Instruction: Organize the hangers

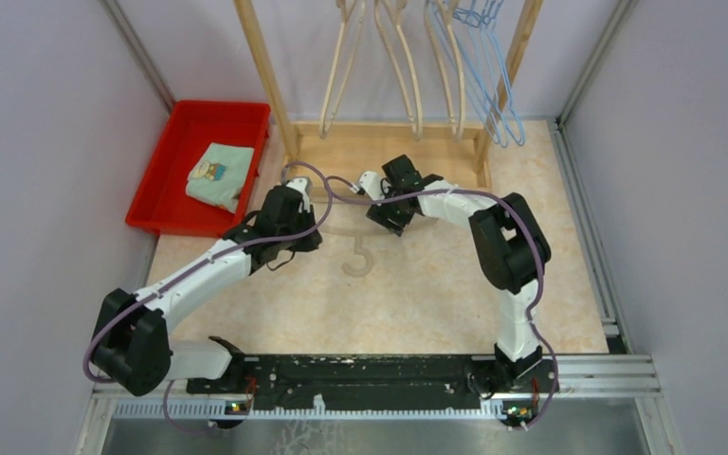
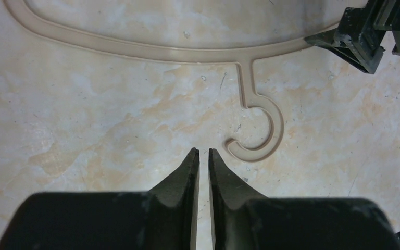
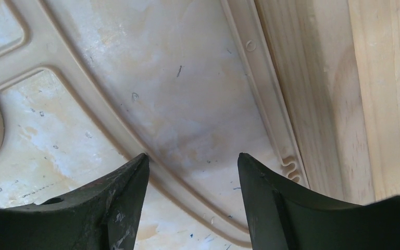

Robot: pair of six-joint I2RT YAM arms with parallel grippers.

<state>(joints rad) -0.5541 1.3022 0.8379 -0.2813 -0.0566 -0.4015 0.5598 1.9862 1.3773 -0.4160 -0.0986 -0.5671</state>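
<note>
Jaws of the left gripper (image 2: 201, 152) are nearly pressed together, only a thin slit between them, with nothing pinched. Just ahead of their tips and a little to the right lies the hook of a beige hanger (image 2: 187, 53), flat on the marbled table (image 2: 83, 114). Its long body runs crosswise farther ahead.

Jaws of the right gripper (image 3: 192, 159) are spread wide over one shoulder of that same hanger. The curved arm passes under one jaw's tip and runs out between the two. The straight bottom bar lies just ahead of the other jaw, against the wooden foot of the rack (image 3: 333, 104). Whether these jaws touch the hanger I cannot tell.

Beyond both grippers, beige hangers (image 1: 406, 66) and blue hangers (image 1: 504, 123) hang from the rack. Off to the left of the left gripper sits a red tray (image 1: 204, 128) holding a folded cloth (image 1: 220, 173).
</note>
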